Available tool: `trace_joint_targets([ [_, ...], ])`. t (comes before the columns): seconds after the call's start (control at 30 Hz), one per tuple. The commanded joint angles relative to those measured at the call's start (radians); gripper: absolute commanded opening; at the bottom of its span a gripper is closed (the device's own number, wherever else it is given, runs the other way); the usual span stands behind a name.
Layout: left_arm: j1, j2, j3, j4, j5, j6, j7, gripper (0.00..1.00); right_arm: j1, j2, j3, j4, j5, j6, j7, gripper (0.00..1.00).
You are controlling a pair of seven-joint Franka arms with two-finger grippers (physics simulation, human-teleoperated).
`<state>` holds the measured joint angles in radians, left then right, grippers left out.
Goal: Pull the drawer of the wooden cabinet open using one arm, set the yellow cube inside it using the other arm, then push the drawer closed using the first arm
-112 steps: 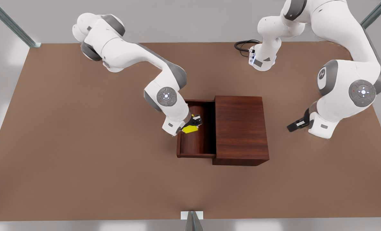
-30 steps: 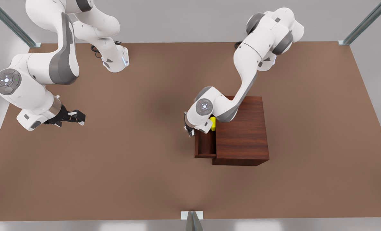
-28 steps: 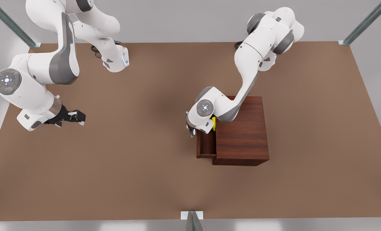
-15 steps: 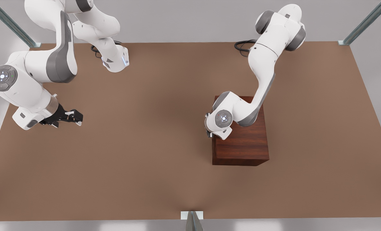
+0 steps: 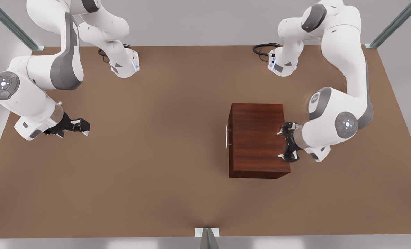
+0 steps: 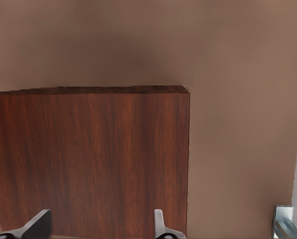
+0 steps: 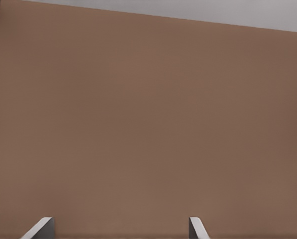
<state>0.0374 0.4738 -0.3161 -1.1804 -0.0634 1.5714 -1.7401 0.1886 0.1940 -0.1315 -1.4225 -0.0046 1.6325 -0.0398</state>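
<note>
Hovering at the front view's right edge of the wooden cabinet, the left pincer is spread and empty; the drawer sits closed. The right pincer, fingers spread, waits over bare bench, far left.

The drawer is shut (its inside hidden within the wooden cabinet).

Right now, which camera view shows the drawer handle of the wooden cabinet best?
The front view: the drawer handle, a slim silver bar, stands clear on the cabinet face toward that view's left, with the drawer shut. The left wrist view looks over the cabinet top only; the right wrist view looks at bare table.
</note>
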Motion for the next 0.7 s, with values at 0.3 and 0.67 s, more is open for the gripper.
trace_joint_targets([
  [0.3,-0.070,-0.296,0.216,-0.093,0.105,-0.208,1.762,1.00,-0.001,-0.002,0.000,-0.001,0.003,-0.002,-0.011,1.00],
  [0.67,-0.090,-0.254,0.213,-0.090,0.082,-0.163,1.765,1.00,0.000,-0.001,0.000,-0.001,0.003,-0.003,-0.011,1.00],
])
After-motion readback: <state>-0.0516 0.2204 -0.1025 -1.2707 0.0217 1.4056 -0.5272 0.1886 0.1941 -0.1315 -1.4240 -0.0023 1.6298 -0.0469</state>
